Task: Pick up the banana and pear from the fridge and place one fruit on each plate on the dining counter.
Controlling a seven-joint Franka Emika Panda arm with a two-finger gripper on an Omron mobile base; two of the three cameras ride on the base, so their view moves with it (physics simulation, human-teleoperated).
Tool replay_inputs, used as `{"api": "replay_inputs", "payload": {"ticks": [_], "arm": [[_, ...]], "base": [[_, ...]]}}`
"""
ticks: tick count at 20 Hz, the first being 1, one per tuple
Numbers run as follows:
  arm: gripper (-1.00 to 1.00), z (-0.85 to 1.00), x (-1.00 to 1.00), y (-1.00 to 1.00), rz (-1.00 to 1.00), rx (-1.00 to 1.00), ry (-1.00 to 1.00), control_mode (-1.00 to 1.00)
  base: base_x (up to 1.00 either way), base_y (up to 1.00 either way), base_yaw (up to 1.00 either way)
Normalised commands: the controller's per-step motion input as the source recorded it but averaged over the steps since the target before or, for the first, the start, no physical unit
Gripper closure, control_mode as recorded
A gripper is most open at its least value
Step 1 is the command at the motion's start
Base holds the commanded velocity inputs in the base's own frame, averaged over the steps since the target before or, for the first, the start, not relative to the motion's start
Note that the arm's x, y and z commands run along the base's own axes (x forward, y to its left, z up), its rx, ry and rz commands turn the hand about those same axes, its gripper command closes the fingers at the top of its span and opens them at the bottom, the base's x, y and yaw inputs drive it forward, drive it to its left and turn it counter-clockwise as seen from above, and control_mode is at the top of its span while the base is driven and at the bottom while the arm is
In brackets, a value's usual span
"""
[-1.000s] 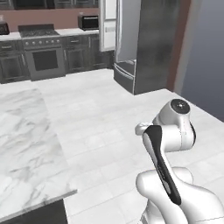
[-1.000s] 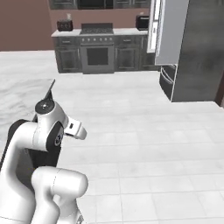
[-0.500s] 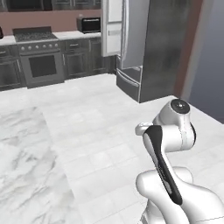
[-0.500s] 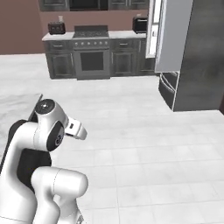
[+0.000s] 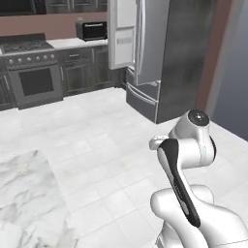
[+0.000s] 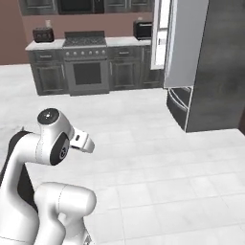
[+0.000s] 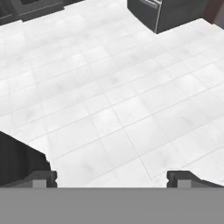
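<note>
The fridge point(image 5: 145, 58) stood at the far side of the kitchen, tall and grey, with both upper doors swung open toward the room and its wide bottom drawers shut; from the right base view the fridge point(image 6: 201, 62) rose at the far right, its open doors in view, and what lay on the shelves could not be made out. A corner of the marble desk point(image 5: 24, 203) showed at the near left in the left base view, white with grey veins, with bare top on the part in view. Between desk and fridge lay a white tiled floor point(image 6: 158, 162). To the left of the fridge ran dark panelled cabinets with a stove point(image 6: 86, 64) set in them, a toaster point(image 6: 43, 34) on the worktop at far left and a dark microwave point(image 5: 91, 30) on the worktop just beside the fridge. The arm point(image 5: 186, 160) was folded close over its base, well apart from both fridge and desk. In the hand view the two fingers point(image 7: 43, 178) stood wide apart over the floor tiles, holding nothing, with the fridge's lower corner point(image 7: 175, 13) at the far edge
</note>
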Motion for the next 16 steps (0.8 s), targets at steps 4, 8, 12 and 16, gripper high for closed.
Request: {"api": "replay_inputs", "payload": {"ticks": [4, 8, 12, 16], "arm": [[-1.00, 0.00, 0.00, 0.00, 0.00, 0.00, 0.00, 1.00], [-1.00, 0.00, 0.00, 0.00, 0.00, 0.00, 0.00, 1.00], [-1.00, 0.00, 0.00, 0.00, 0.00, 0.00, 0.00, 1.00], [-1.00, 0.00, 0.00, 0.00, 0.00, 0.00, 0.00, 1.00]], "base": [[1.00, 0.09, -0.16], [1.00, 0.12, -0.16], [1.00, 0.14, -0.17], [1.00, 0.15, -0.17]]}}
